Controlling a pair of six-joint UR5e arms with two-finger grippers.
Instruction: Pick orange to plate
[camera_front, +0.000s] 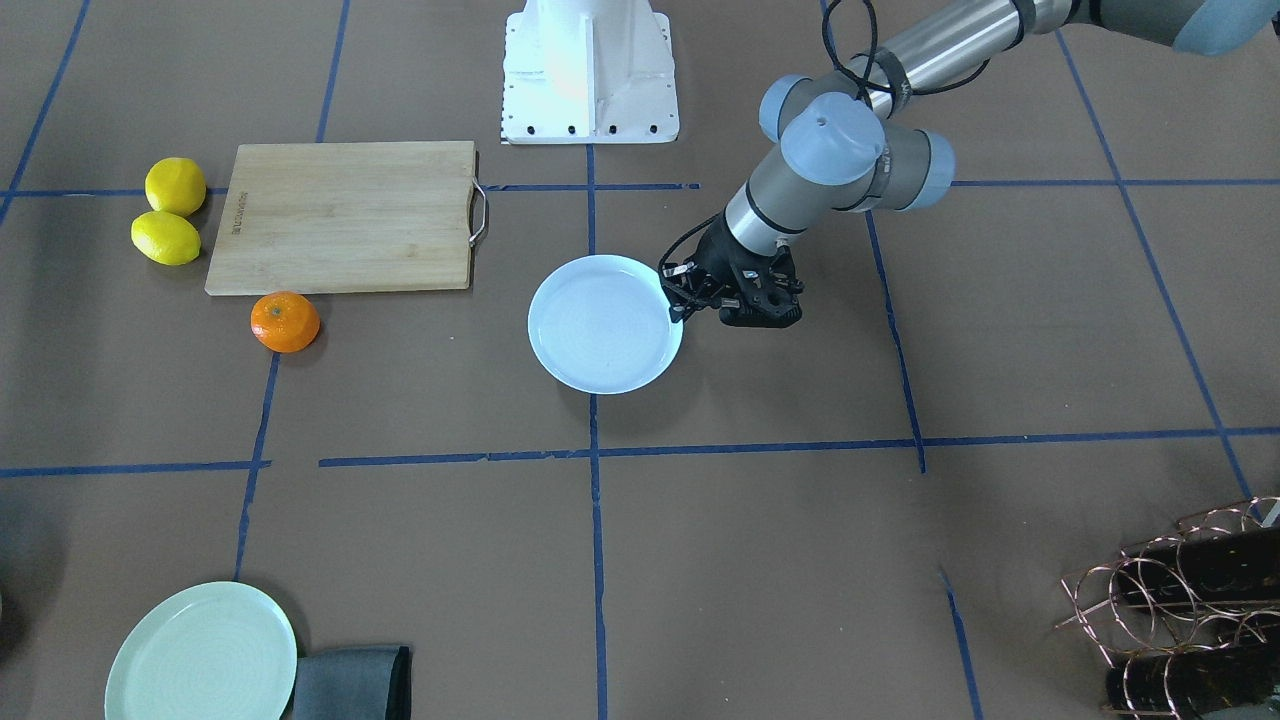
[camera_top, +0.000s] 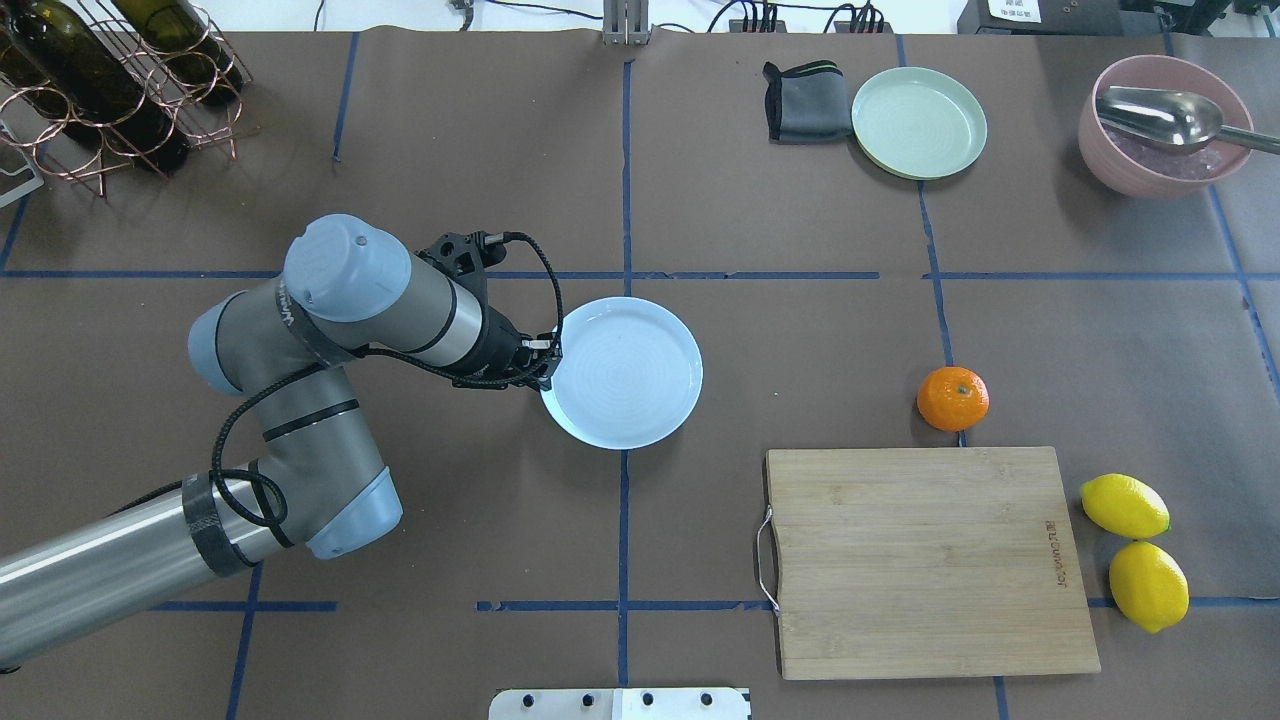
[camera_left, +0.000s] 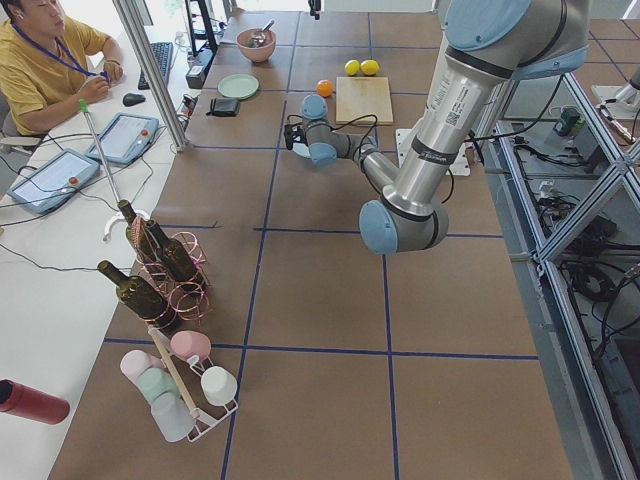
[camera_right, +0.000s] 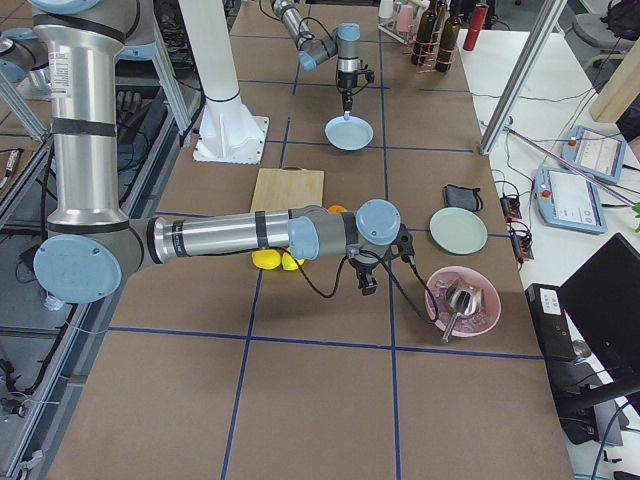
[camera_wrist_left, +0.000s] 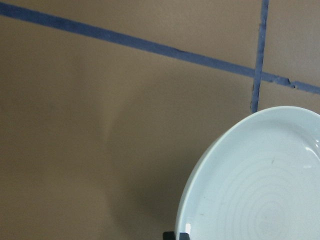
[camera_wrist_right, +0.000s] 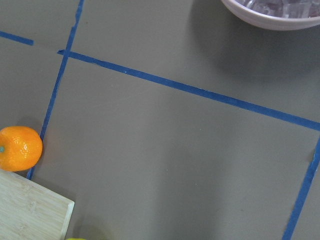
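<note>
The orange (camera_top: 953, 398) lies on the table by the far corner of the cutting board, and it also shows at the left edge of the right wrist view (camera_wrist_right: 19, 148). The pale bluish-white plate (camera_top: 625, 372) is held empty just above the table's middle. My left gripper (camera_top: 548, 365) is at the plate's left rim and shut on it; in the front view the left gripper (camera_front: 680, 305) meets the plate (camera_front: 600, 325) at its edge. My right gripper (camera_right: 367, 285) hangs between the orange and the pink bowl. It shows in the right side view, and it is open.
A wooden cutting board (camera_top: 925, 560) lies near the robot, with two lemons (camera_top: 1125, 506) beside it. At the far side are a pale green plate (camera_top: 918, 122), a grey cloth (camera_top: 805, 100) and a pink bowl with a spoon (camera_top: 1165, 125). A bottle rack (camera_top: 110, 90) stands far left.
</note>
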